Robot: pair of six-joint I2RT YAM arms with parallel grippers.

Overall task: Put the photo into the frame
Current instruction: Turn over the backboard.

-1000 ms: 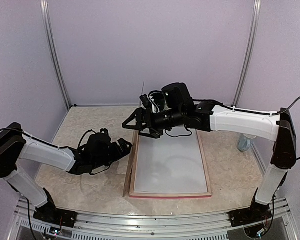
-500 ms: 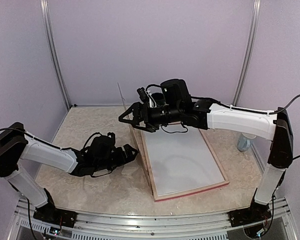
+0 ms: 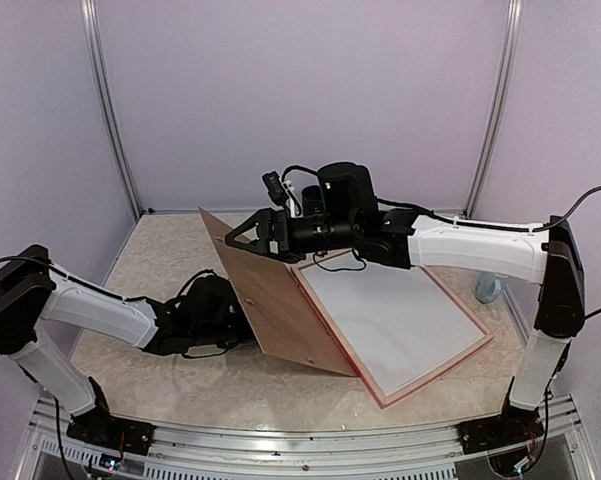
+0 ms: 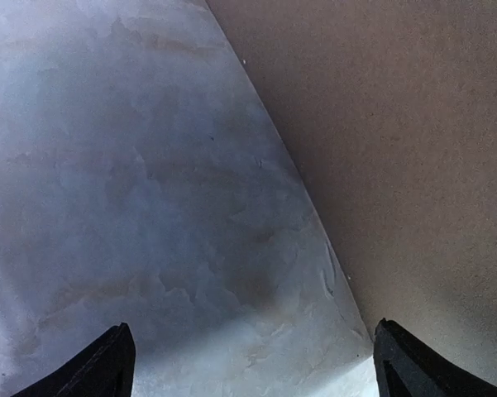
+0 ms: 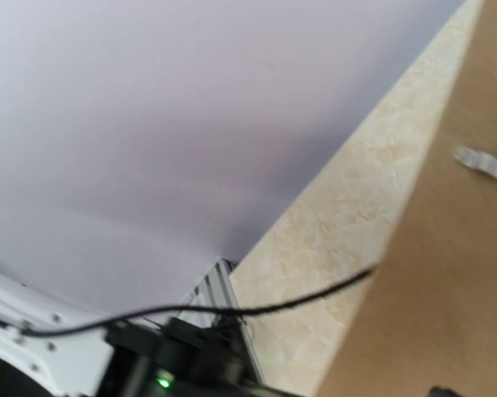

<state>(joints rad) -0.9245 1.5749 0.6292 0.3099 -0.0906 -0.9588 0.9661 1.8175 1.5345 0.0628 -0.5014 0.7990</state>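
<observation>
The frame point(image 3: 436, 371) lies flat and turned at an angle on the table, pink rim around a white sheet point(image 3: 395, 315). A plain brown backing board point(image 3: 280, 300) stands tilted up from the frame's left side and leans to the left. My right gripper point(image 3: 245, 235) is at the board's upper edge with its fingers spread open. In the right wrist view only the board point(image 5: 446, 273) shows at the right. My left gripper point(image 4: 256, 376) is open under the board point(image 4: 413, 149), above shadowed table. The photo is out of view.
A small pale bottle-like object point(image 3: 490, 288) stands by the right arm near the right wall. The left arm point(image 3: 120, 315) stretches low across the table's left half. Walls and metal posts close in the back and sides; a rail point(image 3: 300, 445) runs along the front.
The brown board has swung from edge-on to leaning left. The frame has turned, its near end swinging right. My right gripper moved left; my left gripper slid right under the board.
</observation>
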